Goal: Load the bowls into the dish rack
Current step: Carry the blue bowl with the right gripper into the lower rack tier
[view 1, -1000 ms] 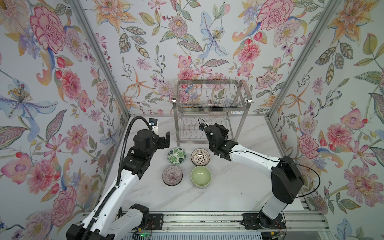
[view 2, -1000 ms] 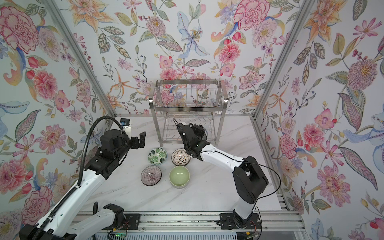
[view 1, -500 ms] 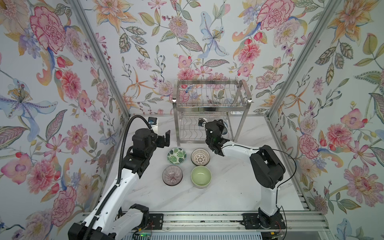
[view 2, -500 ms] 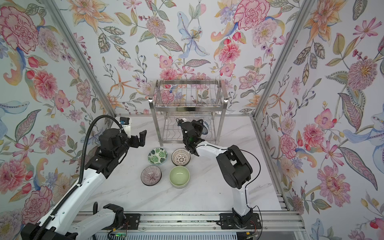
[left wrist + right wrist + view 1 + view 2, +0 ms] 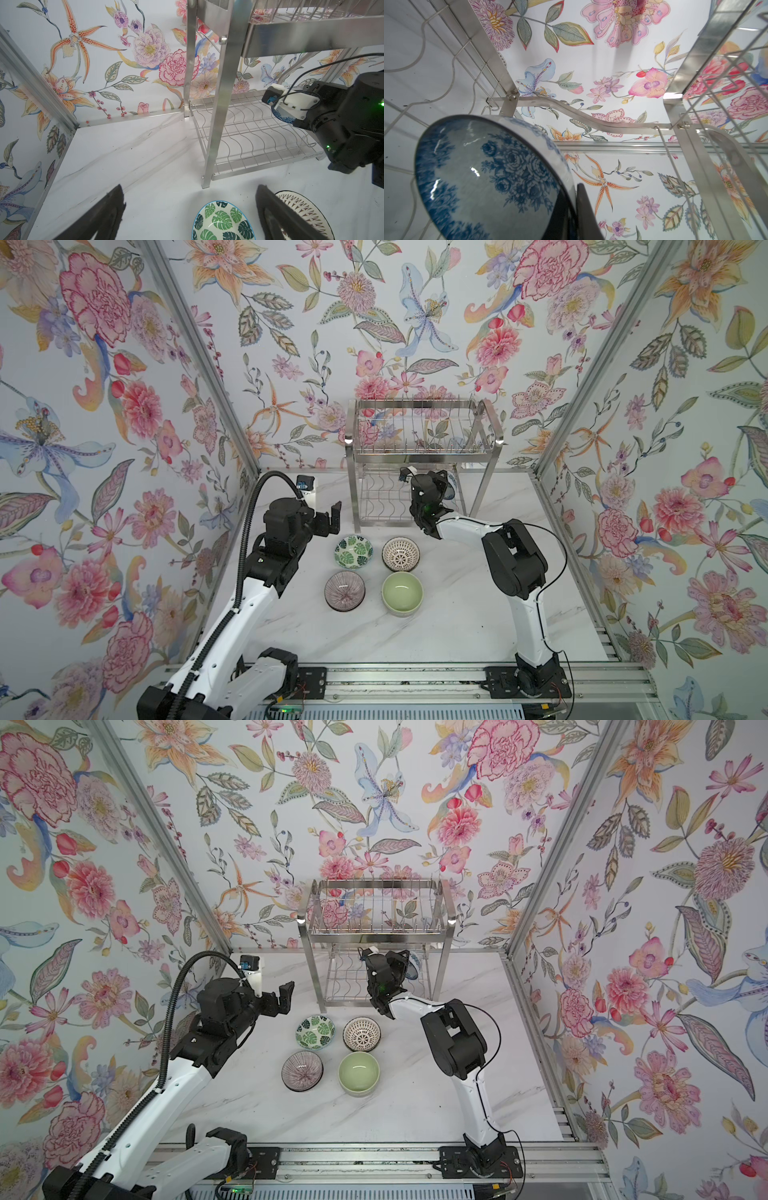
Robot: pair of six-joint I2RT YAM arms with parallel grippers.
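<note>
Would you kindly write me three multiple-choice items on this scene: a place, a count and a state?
1. How many bowls stand on the table? A) two B) four C) six
2. Where is the blue bowl? A) on the table B) in the right gripper, under the rack's upper tier C) in the upper tier
3. The left gripper is: A) open B) shut on a bowl C) shut, empty
Answers: 1 B, the leaf, lattice, ribbed and green ones; 2 B, the gripper pinches its rim inside the rack; 3 A, its jaws stand wide apart, nothing between.
</note>
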